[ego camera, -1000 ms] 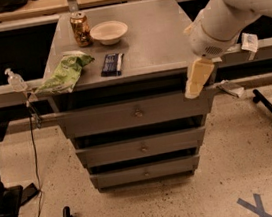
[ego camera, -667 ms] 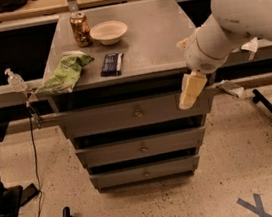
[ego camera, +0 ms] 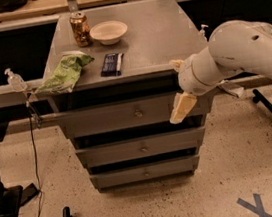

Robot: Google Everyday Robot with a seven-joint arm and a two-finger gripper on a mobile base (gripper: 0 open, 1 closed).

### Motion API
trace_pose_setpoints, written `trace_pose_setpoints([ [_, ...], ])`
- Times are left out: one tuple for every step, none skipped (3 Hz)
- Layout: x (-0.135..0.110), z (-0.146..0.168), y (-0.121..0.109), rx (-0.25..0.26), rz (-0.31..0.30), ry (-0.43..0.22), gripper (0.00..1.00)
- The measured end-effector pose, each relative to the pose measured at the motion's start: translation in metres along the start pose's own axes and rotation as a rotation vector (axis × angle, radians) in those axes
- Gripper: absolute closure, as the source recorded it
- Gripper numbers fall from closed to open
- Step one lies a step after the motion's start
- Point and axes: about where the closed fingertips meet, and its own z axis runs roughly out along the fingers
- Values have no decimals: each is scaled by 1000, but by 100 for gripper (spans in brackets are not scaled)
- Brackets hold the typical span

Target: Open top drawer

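The robot's hand (ego camera: 182, 108) hangs in front of the right end of the top drawer (ego camera: 127, 115), well right of its knob (ego camera: 138, 113); it is fully open, but I cannot tell whether it touches the front. The drawer sits under the table (ego camera: 160, 31) top, above two narrower drawers. On top stand a can (ego camera: 80, 29), a white bowl (ego camera: 108, 32) with nothing visible inside, a green bag (ego camera: 63, 74) and a dark packet (ego camera: 112, 64).

Three drawers (ego camera: 140, 143), one end effector (ego camera: 182, 108), one can (ego camera: 80, 29), one bowl (ego camera: 108, 32), one chip bag (ego camera: 64, 74)
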Motion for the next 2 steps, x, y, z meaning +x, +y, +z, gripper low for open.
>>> trace_pose_setpoints([
  [17, 31, 14, 7, 17, 1, 0],
  [41, 72, 32, 13, 52, -25, 0],
])
